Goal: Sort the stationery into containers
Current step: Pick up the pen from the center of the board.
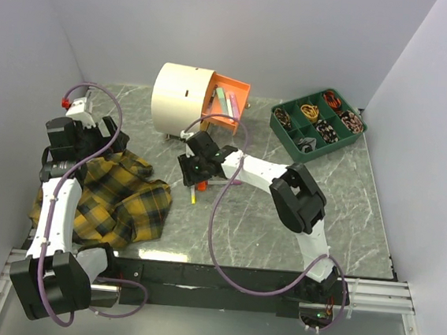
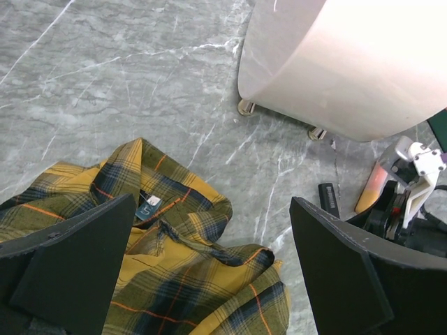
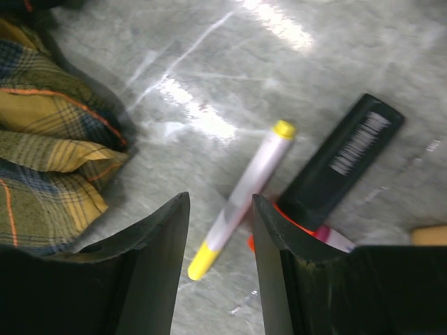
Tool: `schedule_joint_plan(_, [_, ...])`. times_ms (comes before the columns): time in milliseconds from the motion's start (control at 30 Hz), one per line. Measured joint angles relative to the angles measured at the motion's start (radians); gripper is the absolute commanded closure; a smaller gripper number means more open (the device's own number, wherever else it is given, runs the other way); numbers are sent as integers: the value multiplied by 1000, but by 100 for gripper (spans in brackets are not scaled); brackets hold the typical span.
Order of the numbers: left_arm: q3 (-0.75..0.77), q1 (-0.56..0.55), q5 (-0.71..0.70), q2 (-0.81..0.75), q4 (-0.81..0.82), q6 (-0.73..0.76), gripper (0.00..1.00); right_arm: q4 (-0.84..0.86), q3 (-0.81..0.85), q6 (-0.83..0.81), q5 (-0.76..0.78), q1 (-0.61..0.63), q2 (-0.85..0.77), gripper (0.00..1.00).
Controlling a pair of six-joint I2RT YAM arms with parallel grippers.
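**A:** Start nearest the arm bases. What is on the left?

**B:** The yellow-black plaid cloth [image 1: 118, 197] lies crumpled on the grey marble table [image 1: 257, 226], beside the left arm. The left gripper [image 2: 209, 209] hangs over the cloth's edge. It is spread wide, with nothing between its two sides.

**A:** And the right arm?

**B:** The right gripper [image 3: 220, 202] is at mid-table, just past the cloth's corner, and points down. Its fingers [image 3: 154, 258] are a little apart. They straddle a pale pen with yellow ends [image 3: 241, 185], which lies flat on the marble and runs diagonally through the gap. There is space on each side of the pen, so I see no pinch.

**A:** Is anything else under that gripper?

**B:** A black marker [image 3: 349, 153] with a printed label lies just beside the pen. Scraps of orange and pink show at its near end, but a finger partly hides them and I cannot name them. In the left wrist view an orange highlighter [image 2: 369, 187] lies next to the black marker, near the chest's small feet.

**A:** What is farther back?

**B:** The cream drum-shaped chest [image 1: 179, 96] stands beyond the gripper. Its orange drawer [image 1: 241, 83] is open toward the right. A green marker [image 1: 220, 97] and a pink marker [image 1: 232, 103] lie side by side in it.

**A:** And farthest back?

**B:** At the back right there is a green divided tray [image 1: 284, 139]. Its compartments hold small dark and orange bits that are too small to identify.
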Motion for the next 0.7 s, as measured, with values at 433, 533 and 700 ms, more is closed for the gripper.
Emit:
schedule_joint_plan(433, [-8, 0, -3, 0, -2, 11, 1, -10, 6, 27, 89, 21, 34, 50])
schedule_joint_plan(533, [-10, 0, -3, 0, 0, 11, 1, -15, 16, 31, 103, 23, 45, 51])
schedule_joint_plan(700, [-18, 0, -3, 0, 4, 11, 1, -16, 41, 19, 132, 29, 65, 76])
